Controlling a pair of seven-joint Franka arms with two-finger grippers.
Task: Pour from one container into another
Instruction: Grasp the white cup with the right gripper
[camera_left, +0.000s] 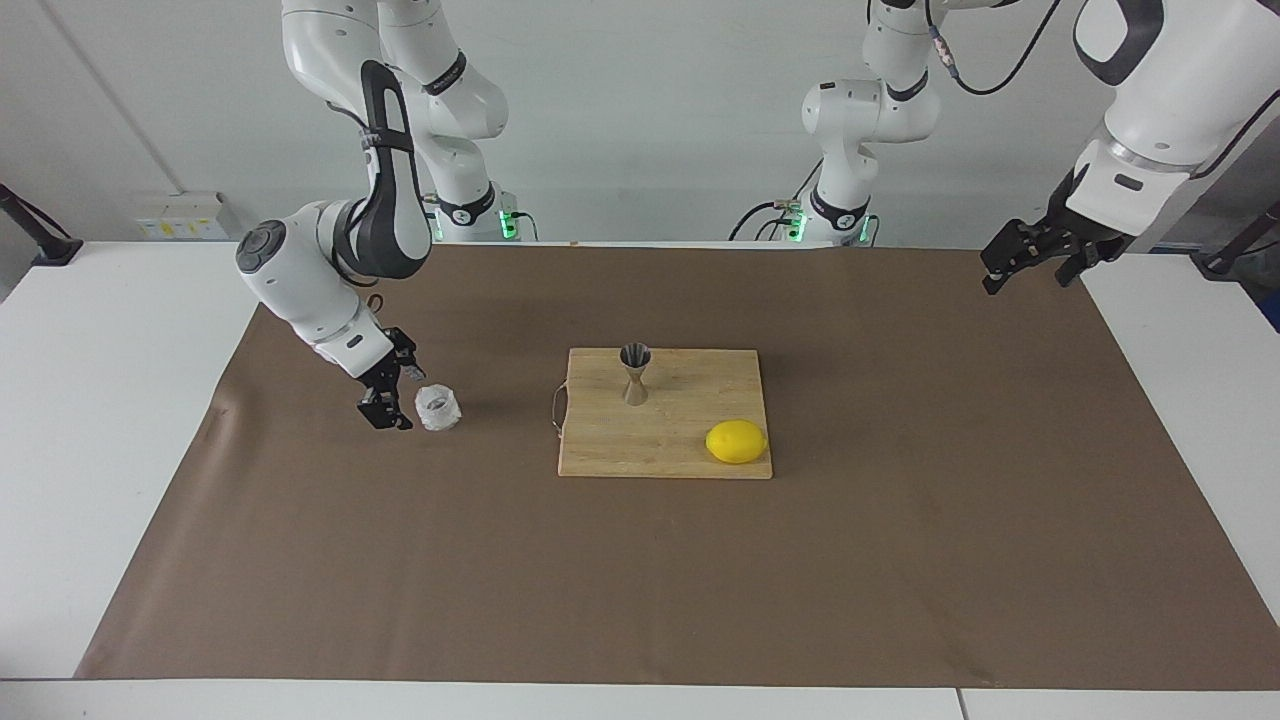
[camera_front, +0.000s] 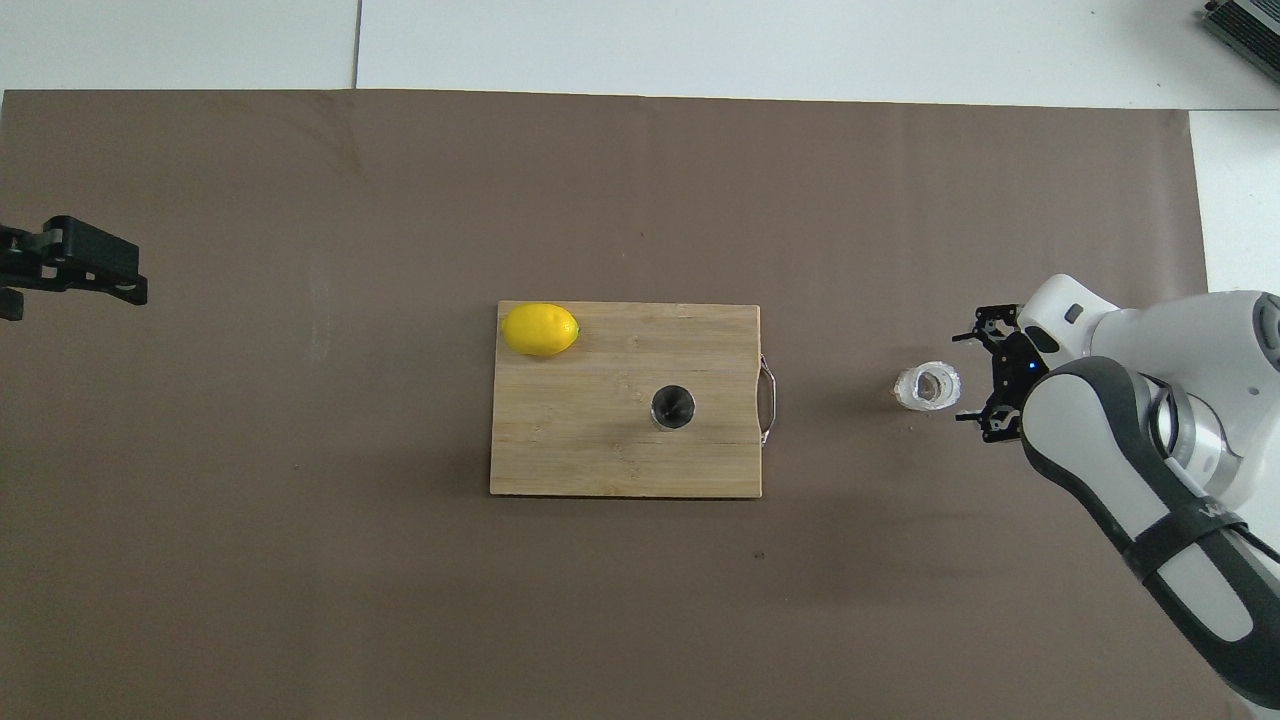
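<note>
Flanking crinkly cup, right end effector spread, contents unclear

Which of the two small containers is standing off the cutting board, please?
The crinkly whitish cup, on the brown mat beside the right gripper; the steel jigger stands on the board.

Robot lab: paper-covered table, bare walls.

Bare mat separates cup from cutting board.
</note>
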